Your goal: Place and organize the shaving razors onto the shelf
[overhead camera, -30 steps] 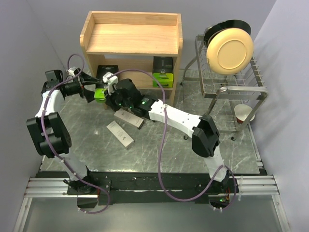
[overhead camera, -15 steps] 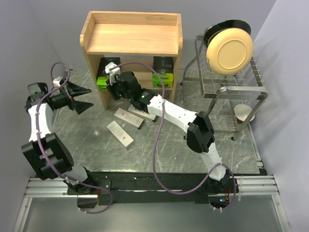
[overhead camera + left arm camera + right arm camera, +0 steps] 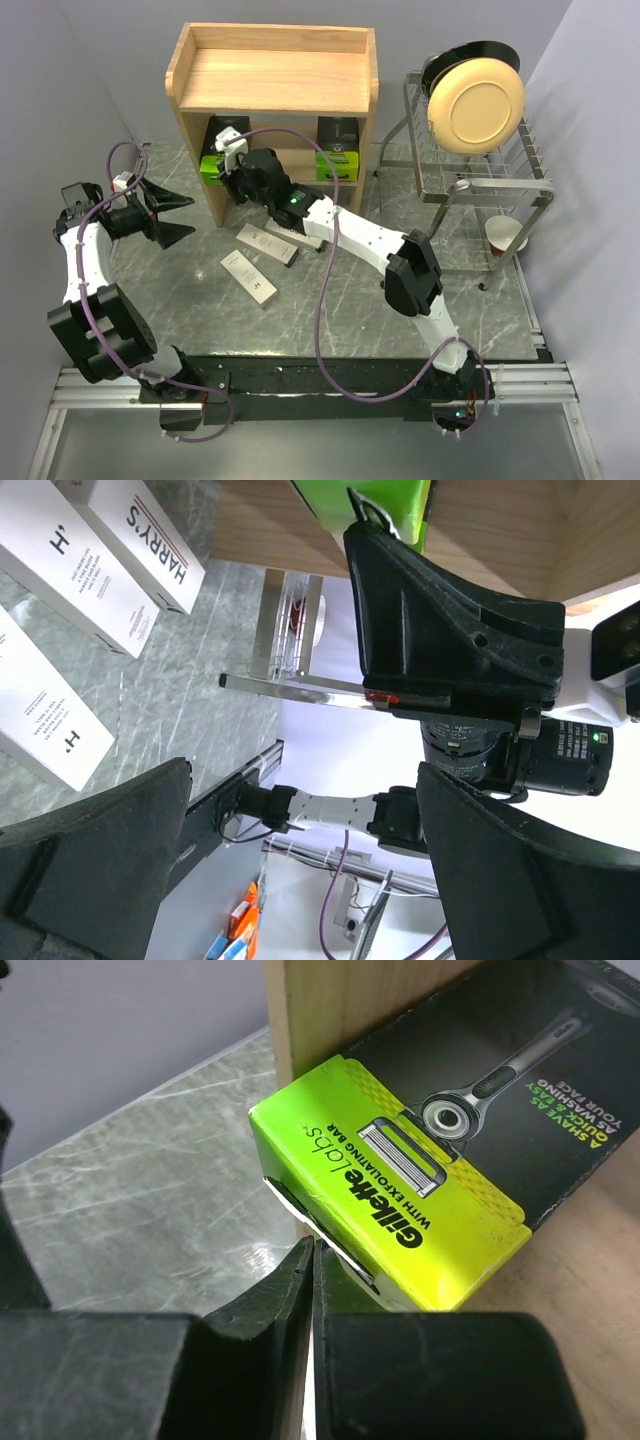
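Top external: left gripper [image 3: 188, 215], jaws wide apart, empty. Right wrist: right gripper [image 3: 312, 1252], jaws closed, tips at lime Gillette Labs pack [image 3: 400, 1175] on wooden shelf's [image 3: 330, 1000] lower tier.

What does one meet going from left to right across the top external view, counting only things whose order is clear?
left gripper → left lime-green pack → nearest slim white box → right lime-green pack → wire dish rack
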Robot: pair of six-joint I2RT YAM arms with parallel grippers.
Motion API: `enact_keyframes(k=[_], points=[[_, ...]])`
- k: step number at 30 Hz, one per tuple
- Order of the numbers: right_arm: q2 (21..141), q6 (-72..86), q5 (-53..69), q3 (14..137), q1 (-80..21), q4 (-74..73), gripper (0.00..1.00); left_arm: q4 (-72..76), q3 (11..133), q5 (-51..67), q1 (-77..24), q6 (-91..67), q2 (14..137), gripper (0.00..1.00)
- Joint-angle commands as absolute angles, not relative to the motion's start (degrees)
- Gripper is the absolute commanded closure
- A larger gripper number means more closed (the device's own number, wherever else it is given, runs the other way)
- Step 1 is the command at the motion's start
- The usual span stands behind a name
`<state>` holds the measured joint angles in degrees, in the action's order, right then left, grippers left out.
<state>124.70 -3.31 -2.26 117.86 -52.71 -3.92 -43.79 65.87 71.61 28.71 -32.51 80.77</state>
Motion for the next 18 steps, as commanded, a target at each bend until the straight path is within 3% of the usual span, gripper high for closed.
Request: enact_keyframes(k=[1, 18], points=[[126.1, -5.5, -7.1, 121.4, -53.1, -0.1, 0.91, -43.2, 65.5, 71.0, 29.3, -31.3, 78.6, 0.00], [126.2, -8.1, -8.6, 121.9, -55.2, 1.8, 0.86, -40.7, 61.6, 70.1, 29.6, -33.0, 75.9, 0.01]])
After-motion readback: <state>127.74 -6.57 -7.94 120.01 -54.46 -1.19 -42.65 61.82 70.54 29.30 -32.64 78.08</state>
